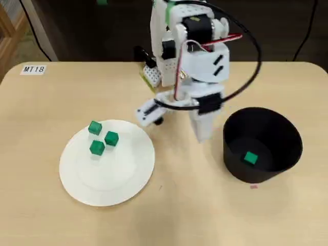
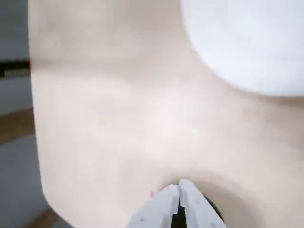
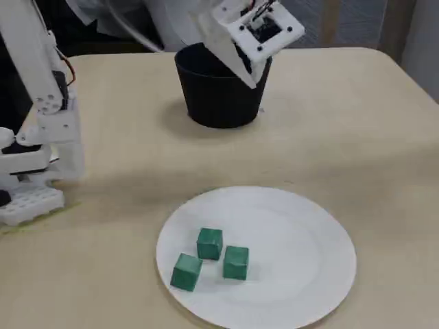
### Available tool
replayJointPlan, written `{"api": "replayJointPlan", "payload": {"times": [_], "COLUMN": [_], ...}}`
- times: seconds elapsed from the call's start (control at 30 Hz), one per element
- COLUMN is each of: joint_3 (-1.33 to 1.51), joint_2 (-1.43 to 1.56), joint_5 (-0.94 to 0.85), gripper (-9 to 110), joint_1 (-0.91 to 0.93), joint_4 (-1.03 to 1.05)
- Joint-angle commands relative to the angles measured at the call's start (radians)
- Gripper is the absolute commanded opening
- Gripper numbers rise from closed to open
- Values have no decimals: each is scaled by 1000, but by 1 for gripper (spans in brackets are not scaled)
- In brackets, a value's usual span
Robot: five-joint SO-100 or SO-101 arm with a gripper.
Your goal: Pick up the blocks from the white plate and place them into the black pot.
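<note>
Overhead view, left to right

- Label [image 1: 34, 69], far left corner of the table [image 1: 169, 215]: reads "MT18"
- White plate [image 1: 110, 179], left of centre, lying flat. Three green blocks [image 1: 96, 147] clustered on its far-left part, close together but apart, each turned at a different angle
- Arm [image 1: 192, 56], centre, far side; a black cable loops over it
- Gripper [image 1: 204, 134] points down at the table between plate and pot, just beside the pot's left rim. Wrist view is blurred; fingertips meet, jaws clenched with nothing between them
- Black pot [image 1: 262, 146], right, upright, mouth open upward. One green block [image 1: 250, 158] on its floor
- Small pink mark near the pot's base: unreadable
</note>
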Motion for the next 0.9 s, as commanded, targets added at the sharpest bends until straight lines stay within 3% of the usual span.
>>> {"api": "replayJointPlan", "payload": {"times": [0.0, 0.2, 0.43, 0.67, 0.87], "joint_3": [-54, -5, 367, 549, 546], "joint_2": [-8, -51, 242, 359, 301], "joint_5": [-21, -75, -48, -5, -12], "gripper": [-2, -2, -2, -2, -2], "joint_1": [161, 331, 431, 508, 569], "joint_4": [83, 133, -175, -270, -278]}}
